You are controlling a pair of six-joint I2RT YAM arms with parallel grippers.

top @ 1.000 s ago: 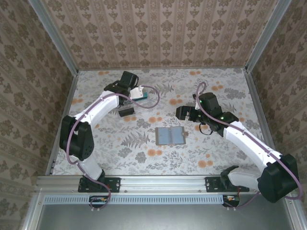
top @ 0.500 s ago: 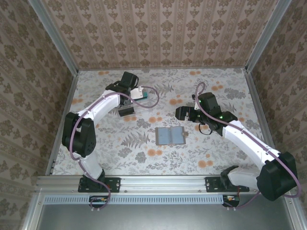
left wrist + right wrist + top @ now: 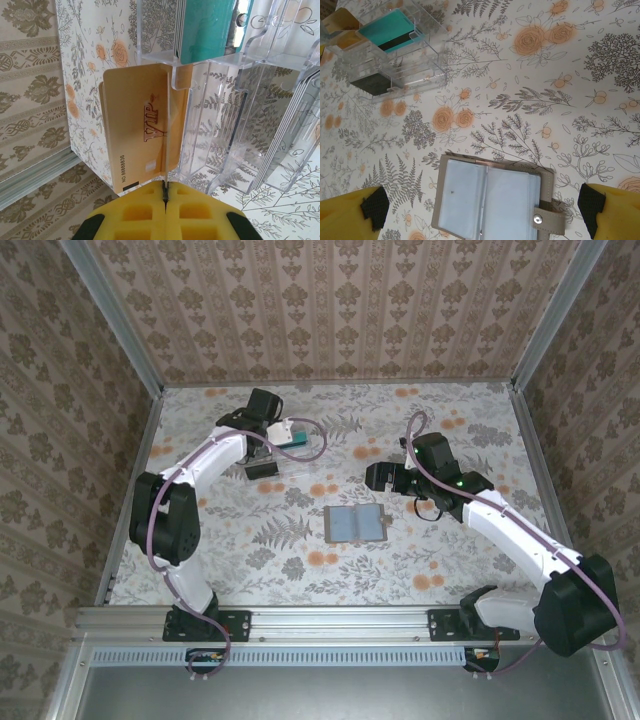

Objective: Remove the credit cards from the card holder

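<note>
1 gold card (image 3: 140, 135) is pinched by its lower edge in the left pincer (image 3: 165, 192), whose yellow foam pads are pressed together on it, and it stands upright against a divider of the clear tray (image 3: 220, 150). To finish this step well, I judge the card should be lined up parallel with the divider walls, then slid into a free slot before the pads part; the plastic is thin and slick, so any tilt could make it catch on a wall edge or skid out. The tray is rigid, glossy and see-through, with a teal card (image 3: 205, 27) and a dark card (image 3: 370, 82) in its other slots. The right pincer (image 3: 385, 478) hangs with its fingers wide apart and nothing between them, above the holder (image 3: 490, 200). That holder lies open and flat on the floral bench (image 3: 580, 100), well apart from the tray: 2 bluish panels of soft film in a grey-brown frame, with a snap tab (image 3: 538, 218) at 1 side. Whether any card is left in its slots I cannot tell.
</note>
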